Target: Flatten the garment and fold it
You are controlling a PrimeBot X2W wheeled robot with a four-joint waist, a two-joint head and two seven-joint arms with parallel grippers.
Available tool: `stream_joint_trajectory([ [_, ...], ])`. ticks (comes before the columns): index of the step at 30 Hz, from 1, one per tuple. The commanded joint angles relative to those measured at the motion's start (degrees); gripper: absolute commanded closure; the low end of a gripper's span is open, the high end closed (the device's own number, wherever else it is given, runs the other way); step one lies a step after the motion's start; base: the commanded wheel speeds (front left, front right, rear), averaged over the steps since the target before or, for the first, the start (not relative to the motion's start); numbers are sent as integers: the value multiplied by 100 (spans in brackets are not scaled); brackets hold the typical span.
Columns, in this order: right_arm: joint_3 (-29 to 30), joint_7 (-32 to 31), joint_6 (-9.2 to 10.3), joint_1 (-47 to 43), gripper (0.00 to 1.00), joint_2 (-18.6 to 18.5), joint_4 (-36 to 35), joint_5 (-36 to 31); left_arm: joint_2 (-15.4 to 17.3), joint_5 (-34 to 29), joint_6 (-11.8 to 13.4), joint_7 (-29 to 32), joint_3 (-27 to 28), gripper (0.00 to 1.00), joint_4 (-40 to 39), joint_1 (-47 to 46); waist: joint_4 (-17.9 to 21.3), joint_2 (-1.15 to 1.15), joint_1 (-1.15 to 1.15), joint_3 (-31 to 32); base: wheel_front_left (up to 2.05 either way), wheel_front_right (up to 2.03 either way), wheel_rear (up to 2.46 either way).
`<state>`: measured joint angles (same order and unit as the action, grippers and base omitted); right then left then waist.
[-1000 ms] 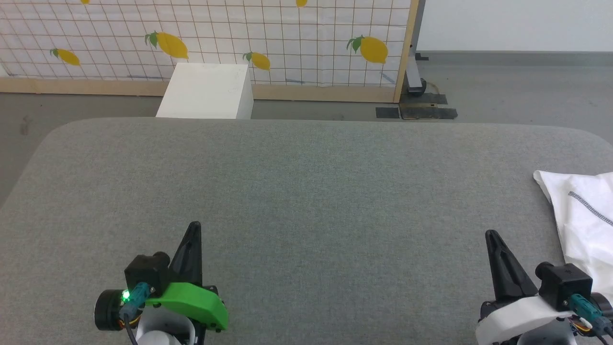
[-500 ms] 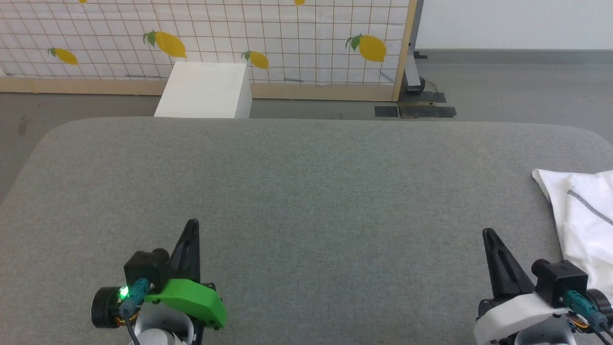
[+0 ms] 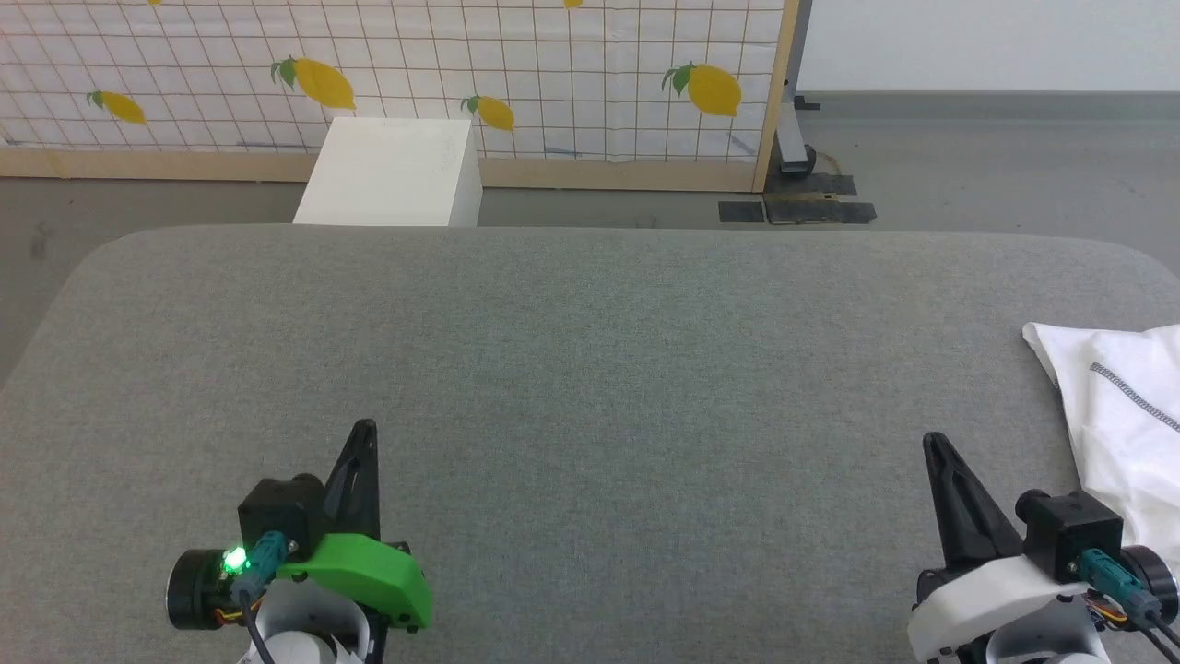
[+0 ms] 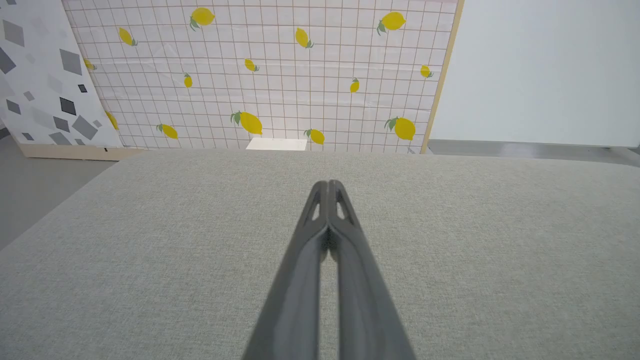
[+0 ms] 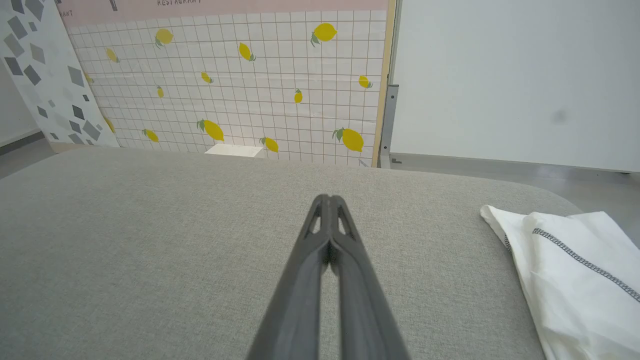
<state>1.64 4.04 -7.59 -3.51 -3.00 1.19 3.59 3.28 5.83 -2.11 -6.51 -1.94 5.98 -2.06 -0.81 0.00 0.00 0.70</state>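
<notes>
Counted: one garment [image 5: 575, 280], two grippers, one table [image 3: 590, 350], one white box [image 3: 392, 175], one lemon-print screen [image 3: 553, 65], one panel with grey shapes [image 4: 40, 75]. Left gripper [image 3: 365, 427] closed, both long dark fingers pressed together tip to tip, gripping nothing, well above bare tabletop at the near left. Right gripper [image 3: 932, 439] likewise closed and empty, at the near right, just left of the cloth; not touching it. Garment lying on the table's right end, near the rounded far-right corner, cut off by the right edge of the head view. White, thin, softly creased fabric, bunched in loose folds rather than spread flat, one rounded corner pointing toward the table's middle. One line of grey zigzag stitching running diagonally across the upper fold. Tabletop covered in grey-green, felt-like woven cloth, matte, with rounded corners. Box plain, smooth and blocky, standing on the grey floor beyond the far edge. Screen a white sheet with a thin grid and yellow, green-leaved lemons, four whole ones in the head view, framed in pale wood. Two dark tape patches [image 3: 797, 211] flat on the floor by the frame's right post.
</notes>
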Motion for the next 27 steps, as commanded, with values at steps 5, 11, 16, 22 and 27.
stream_joint_trajectory([
  [5,-32,-59,6,125,100,8,-39,-68,-24,-102,44,94,42,100,-94,115,8,0,0,-7,0,0,0],
  [11,-48,-102,7,153,100,8,-49,-104,-26,-162,65,163,61,100,-157,127,17,0,0,-15,0,0,0],
  [16,-62,-139,7,177,100,9,-57,-135,-28,-213,82,222,77,100,-210,136,25,0,0,-22,0,0,0],
  [22,-79,-183,7,206,100,10,-68,-172,-30,-275,104,294,97,100,-275,148,34,0,0,-30,0,0,0],
  [27,-93,-218,8,229,100,10,-76,-202,-32,-324,121,351,112,100,-327,157,42,0,0,-36,0,0,0],
])
